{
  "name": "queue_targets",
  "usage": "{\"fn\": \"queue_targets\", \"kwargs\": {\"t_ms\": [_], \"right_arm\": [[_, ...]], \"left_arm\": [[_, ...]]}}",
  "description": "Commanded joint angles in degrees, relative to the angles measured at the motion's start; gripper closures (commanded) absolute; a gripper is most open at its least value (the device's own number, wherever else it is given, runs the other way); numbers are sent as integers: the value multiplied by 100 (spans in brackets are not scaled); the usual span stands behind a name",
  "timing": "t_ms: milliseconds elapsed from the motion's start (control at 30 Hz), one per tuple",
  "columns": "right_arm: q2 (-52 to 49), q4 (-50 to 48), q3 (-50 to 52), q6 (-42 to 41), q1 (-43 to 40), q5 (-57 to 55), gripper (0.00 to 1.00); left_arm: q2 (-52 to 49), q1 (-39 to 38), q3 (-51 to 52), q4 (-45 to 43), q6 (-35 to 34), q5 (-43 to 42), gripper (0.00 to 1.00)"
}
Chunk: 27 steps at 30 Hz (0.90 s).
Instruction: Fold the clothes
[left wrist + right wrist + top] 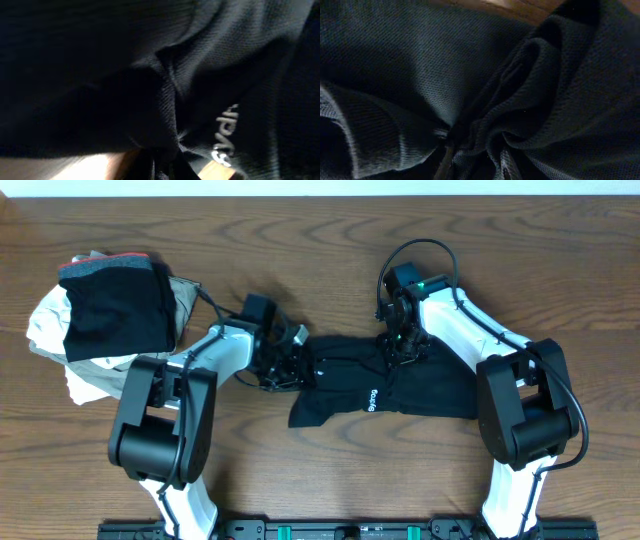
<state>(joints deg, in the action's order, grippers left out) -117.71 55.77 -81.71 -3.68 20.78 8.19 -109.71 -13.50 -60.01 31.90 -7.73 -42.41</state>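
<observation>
Black garment (400,385) lies on the desk (300,240), centre and a little toward the right arm. It is rumpled, its long side running left to right. White lettering (371,396) sits on its lower middle and is too small to read from overhead. In the left wrist view only a few letters (224,140) show, blurred and cut off low in the frame.

Left fingers (296,368) are down at the garment's left end, against the cloth. From overhead the tips are lost between the wrist housing and the dark fabric. The left wrist view is all black weave at close range, with a pale sliver of desk (85,167) along the bottom. No fingers can be made out, so whether they are clenched or released cannot be told.

Right fingers (402,352) are at the garment's upper edge, near its middle. In the right wrist view the cloth (545,90) is bunched in deep folds that run together low in the frame. The fingers cannot be picked out of the dark there, so their grip cannot be told either. A strip of desk (520,10) shows at the top.

Pile of clothes (50,330) sits at the far left, well apart from the black garment: pale pieces below, and a dark folded piece (115,310) with a red edge on top. The left arm hides the pile's lower right edge.
</observation>
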Motion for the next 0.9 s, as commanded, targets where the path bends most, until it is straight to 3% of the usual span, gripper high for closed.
{"fn": "queue_targets", "kwargs": {"t_ms": [0,167,267,533,867], "right_arm": [[-254,-50,105,-52,157,258,71],[164,-7,52,-55,160,278,70],[546,74,-57,-55,142,275,69],[1840,39,-308,-55,-118,271,58],[2446,439,-308,-61,-1054,271,59]], "left_arm": [[417,328,52,184,59,452,94],[955,632,52,328,61,470,94],[1290,804,50,533,59,903,94],[1891,1172,48,1012,321,1362,94],[2013,1443,-343,1569,503,2439,94]]}}
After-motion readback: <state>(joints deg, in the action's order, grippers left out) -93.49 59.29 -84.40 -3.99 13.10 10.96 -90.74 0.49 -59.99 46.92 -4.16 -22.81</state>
